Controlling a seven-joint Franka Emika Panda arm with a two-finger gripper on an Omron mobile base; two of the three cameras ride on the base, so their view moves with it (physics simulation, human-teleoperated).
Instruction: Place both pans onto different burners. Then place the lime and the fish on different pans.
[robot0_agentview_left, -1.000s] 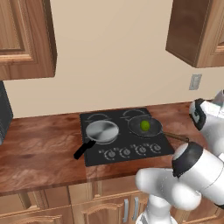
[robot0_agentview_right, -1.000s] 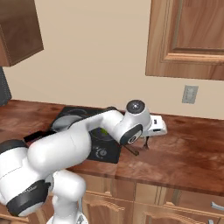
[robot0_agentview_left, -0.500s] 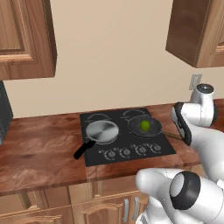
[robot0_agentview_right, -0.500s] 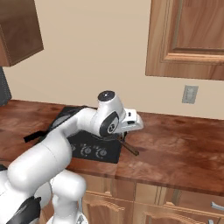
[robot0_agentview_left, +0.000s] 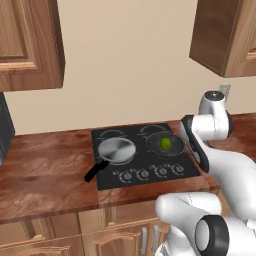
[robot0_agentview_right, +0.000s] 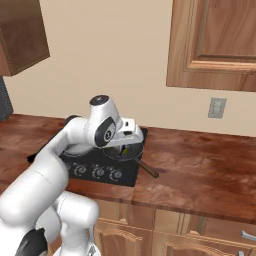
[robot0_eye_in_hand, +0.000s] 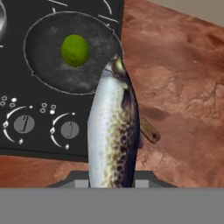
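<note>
Fish (robot0_eye_in_hand: 113, 131) hangs in the gripper (robot0_eye_in_hand: 111, 179), long body pointing up the hand view toward twelve o'clock, head end uppermost and overlapping the rim of the dark pan (robot0_eye_in_hand: 72, 52) at about four o'clock of that pan. The fingers are hidden behind the fish's lower part; they are closed on it, with the body rising straight out from between them, and the grip sits around the middle of the fish.

Both pans already sit on burners: the silver pan (robot0_agentview_left: 117, 150) on the front left ring of the cooktop (robot0_agentview_left: 142, 155), its black handle running off toward seven o'clock, and the dark pan just beside it at three o'clock in the left base view. The lime (robot0_eye_in_hand: 75, 50) lies inside the dark pan, a little toward twelve o'clock of its centre; it also shows as a green spot in the left base view (robot0_agentview_left: 165, 144). So, as I judge it, the last step is in hand: carrying the fish to the pan that has no lime.

That pan is the silver one, which lies well off toward nine o'clock from where the fish hangs now, over the right edge of the cooktop beside the wooden counter (robot0_eye_in_hand: 179, 87). The next move calls for a sideways carry across the dark pan, high enough to clear its rim and the lime, then a descent over the silver pan's middle before the fingers let go.
</note>
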